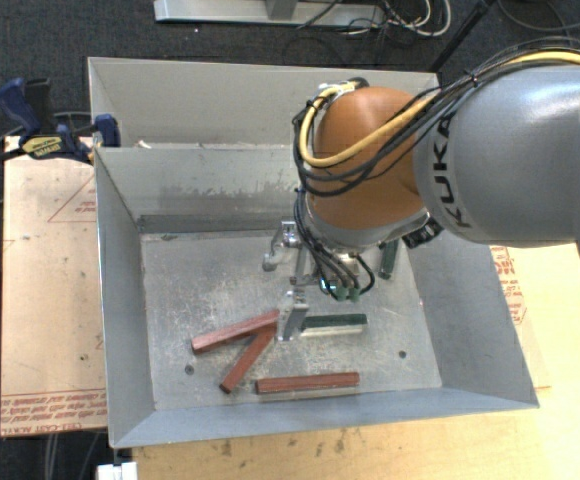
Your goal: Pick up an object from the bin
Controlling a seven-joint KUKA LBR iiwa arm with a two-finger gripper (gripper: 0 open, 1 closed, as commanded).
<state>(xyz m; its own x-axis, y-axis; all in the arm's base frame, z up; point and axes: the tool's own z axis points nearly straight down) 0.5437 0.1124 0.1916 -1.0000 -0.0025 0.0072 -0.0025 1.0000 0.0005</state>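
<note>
- The grey arm [510, 158] comes in from the right, and its orange cover [365, 158] hangs above and just behind the dark green bar [338, 321].
- The grey metal bin [170, 188] holds the dark green bar level on its floor, a little right of the middle.
- The end effector [293, 323] is down at the green bar's left end. I cannot tell whether it is open or closed, and nothing shows gripped in it.
- One long red-brown stick [235, 334] lies left of the green bar. Its right end is by the end effector's tip.
- A slanted red-brown stick [248, 360] lies below-left of the green bar, just beneath the long one.
- A level red-brown stick [307, 382] lies below the green bar, apart from it.
</note>
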